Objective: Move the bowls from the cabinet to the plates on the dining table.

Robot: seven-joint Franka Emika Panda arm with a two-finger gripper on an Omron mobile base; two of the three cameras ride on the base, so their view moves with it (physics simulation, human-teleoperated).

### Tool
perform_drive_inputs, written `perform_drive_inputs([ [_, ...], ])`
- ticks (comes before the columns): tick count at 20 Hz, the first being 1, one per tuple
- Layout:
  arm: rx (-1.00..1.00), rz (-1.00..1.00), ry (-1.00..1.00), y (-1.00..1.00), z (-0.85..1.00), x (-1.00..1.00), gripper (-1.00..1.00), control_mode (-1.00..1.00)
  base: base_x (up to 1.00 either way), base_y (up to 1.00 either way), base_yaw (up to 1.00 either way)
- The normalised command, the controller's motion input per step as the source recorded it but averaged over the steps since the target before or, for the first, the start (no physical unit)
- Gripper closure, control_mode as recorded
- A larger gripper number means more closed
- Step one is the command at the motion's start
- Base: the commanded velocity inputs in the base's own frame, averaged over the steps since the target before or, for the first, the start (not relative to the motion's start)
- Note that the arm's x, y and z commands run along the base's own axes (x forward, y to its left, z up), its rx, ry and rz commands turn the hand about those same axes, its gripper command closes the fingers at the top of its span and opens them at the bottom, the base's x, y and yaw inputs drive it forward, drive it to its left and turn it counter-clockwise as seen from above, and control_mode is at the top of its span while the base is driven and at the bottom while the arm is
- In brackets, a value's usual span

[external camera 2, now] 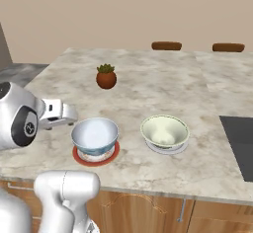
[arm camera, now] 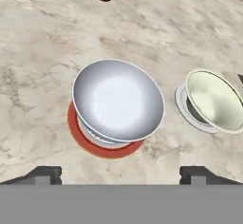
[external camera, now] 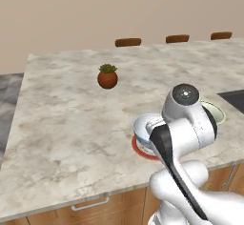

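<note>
On the marble bench (external camera 2: 148,91), taking the potted plant (external camera 2: 106,77) as landmark: nearer the robot and slightly left of it, the blue-patterned bowl (external camera 2: 95,135) sits on the red plate (external camera 2: 95,158). Right of that, the cream bowl (external camera 2: 164,131) rests on a pale plate (external camera 2: 167,148). The end effector (arm camera: 121,174) hovers above the blue-patterned bowl, fingers spread wide, holding nothing.
</note>
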Motion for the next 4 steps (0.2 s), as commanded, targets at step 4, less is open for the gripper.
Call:
perform_drive_inputs([
  [4, 0.16, 0.15, 0.06, -0.21, 0.32, -0.83, -1.00, -1.00, 0.00, 0.00, 0.00],
])
